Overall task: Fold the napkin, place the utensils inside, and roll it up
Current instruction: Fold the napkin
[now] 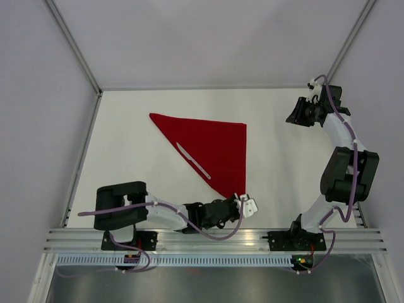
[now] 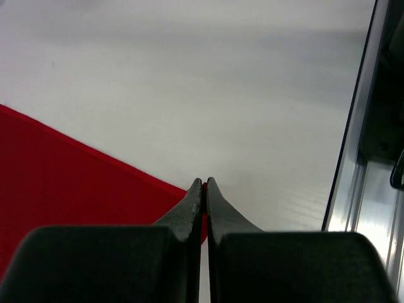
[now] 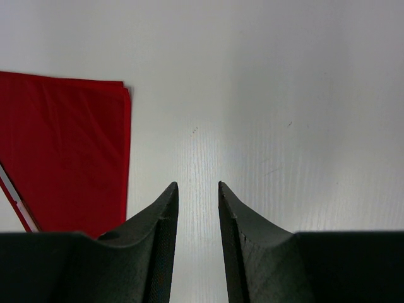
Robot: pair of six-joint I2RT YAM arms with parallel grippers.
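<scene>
the napkin (image 1: 214, 142) is already folded into a triangle on the table (image 1: 126, 164) and one thin white utensil (image 1: 192, 160) lies on it, so i think the fold is done and the rolling up is still left. the left gripper (image 2: 204, 183) is pressed together right at the near tip of the napkin and seems to pinch that corner. the right gripper (image 3: 197, 186) has its fingers apart with nothing in them, over bare table, with the napkin off to its left.
</scene>
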